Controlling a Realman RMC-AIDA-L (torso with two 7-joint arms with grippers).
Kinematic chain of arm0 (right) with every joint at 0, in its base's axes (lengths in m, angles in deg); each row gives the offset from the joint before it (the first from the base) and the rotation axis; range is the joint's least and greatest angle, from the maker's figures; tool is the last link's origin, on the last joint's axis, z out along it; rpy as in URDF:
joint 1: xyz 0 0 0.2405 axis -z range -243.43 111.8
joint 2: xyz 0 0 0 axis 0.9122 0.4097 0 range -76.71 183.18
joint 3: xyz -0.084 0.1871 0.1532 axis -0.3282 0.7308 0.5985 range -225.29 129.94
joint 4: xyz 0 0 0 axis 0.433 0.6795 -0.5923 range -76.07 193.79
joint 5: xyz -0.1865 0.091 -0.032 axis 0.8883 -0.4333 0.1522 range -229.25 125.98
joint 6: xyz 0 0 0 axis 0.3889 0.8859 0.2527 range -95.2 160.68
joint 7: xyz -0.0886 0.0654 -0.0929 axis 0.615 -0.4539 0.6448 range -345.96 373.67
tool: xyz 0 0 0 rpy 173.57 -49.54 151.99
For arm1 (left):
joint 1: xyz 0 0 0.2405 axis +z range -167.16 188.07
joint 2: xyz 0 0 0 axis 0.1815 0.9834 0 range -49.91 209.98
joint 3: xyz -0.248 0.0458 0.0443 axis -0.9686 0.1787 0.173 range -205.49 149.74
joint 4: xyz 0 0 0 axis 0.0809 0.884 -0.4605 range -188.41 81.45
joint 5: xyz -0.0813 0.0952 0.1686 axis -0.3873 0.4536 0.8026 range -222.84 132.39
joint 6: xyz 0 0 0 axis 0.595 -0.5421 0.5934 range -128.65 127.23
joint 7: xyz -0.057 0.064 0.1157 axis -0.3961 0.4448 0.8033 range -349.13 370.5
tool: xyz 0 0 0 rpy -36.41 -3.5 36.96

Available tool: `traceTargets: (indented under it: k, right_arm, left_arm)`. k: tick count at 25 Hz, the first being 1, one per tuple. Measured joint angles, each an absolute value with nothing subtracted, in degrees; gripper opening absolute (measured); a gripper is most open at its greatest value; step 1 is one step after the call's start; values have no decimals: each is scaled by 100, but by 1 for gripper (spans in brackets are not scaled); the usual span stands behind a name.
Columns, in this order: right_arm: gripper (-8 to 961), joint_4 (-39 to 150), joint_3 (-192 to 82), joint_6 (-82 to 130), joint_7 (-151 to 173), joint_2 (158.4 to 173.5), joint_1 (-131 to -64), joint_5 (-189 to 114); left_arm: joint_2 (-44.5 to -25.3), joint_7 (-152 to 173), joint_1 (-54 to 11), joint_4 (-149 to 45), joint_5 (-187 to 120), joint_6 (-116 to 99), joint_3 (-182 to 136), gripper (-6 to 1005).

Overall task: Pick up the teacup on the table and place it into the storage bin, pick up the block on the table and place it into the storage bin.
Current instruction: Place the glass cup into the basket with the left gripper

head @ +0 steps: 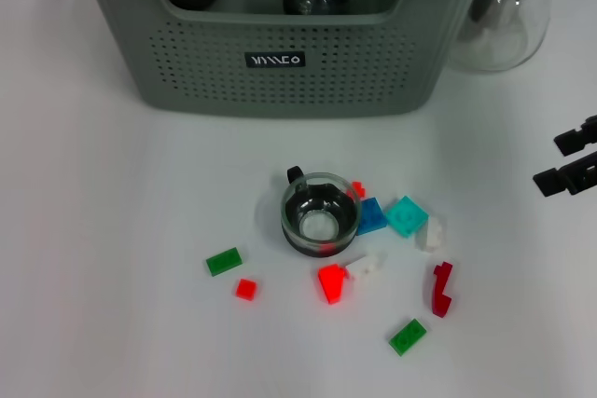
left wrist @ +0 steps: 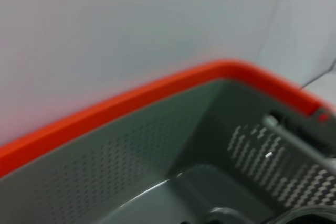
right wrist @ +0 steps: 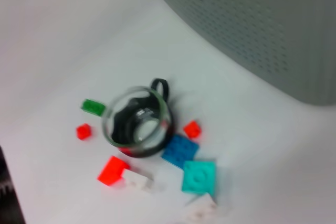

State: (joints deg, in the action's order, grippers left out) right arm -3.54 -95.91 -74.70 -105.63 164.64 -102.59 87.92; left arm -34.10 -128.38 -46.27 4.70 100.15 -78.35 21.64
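The teacup (head: 320, 214) sits on the white worktop (head: 112, 212) among small blocks, in front of the storage bin (head: 280, 53), and the right tool (head: 569, 160) is nearer, off to its right, and it is open.

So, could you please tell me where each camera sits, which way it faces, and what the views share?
Head: high, looking forward and down at the bin, teacup and blocks; the right gripper shows at the right edge.
Left wrist: over the bin, looking into a corner; no robot parts visible.
Right wrist: above the table, angled at the teacup; no fingers visible.
Shared: head and right wrist both show teacup, blocks and bin.
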Motion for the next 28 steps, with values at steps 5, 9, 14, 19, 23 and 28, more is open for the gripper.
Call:
traceTargets:
  k: [5, 9, 14, 19, 23, 28]
  right_arm:
    - [916, -354, -9554, -7472, -10636, 16439, -10360, 9022]
    - [916, -344, -9510, -7485, -10637, 16435, -10421, 9161]
    - [916, -283, -9517, -7444, -10611, 16433, -10426, 9203]
    - [916, -224, -9540, -7395, -10584, 16432, -10424, 9212]
    - [916, -222, -9554, -7365, -10578, 16435, -10427, 9216]
    - [916, -222, -9558, -7320, -10568, 16440, -10431, 9216]
  left_arm:
    - [-3502, -12900, -5030, -115, 10665, -7288, 2191, 52]
    - [-3557, -13216, -5165, -334, 11130, -6942, 2536, 53]
    - [-3622, -13466, -5202, -601, 11439, -6629, 2936, 52]
    - [-3699, -13470, -5207, -846, 11546, -6383, 3075, 53]
    - [-3769, -13472, -5207, -1012, 11661, -6156, 3162, 53]
    - [-3866, -13461, -5201, -1118, 11764, -5953, 3208, 52]
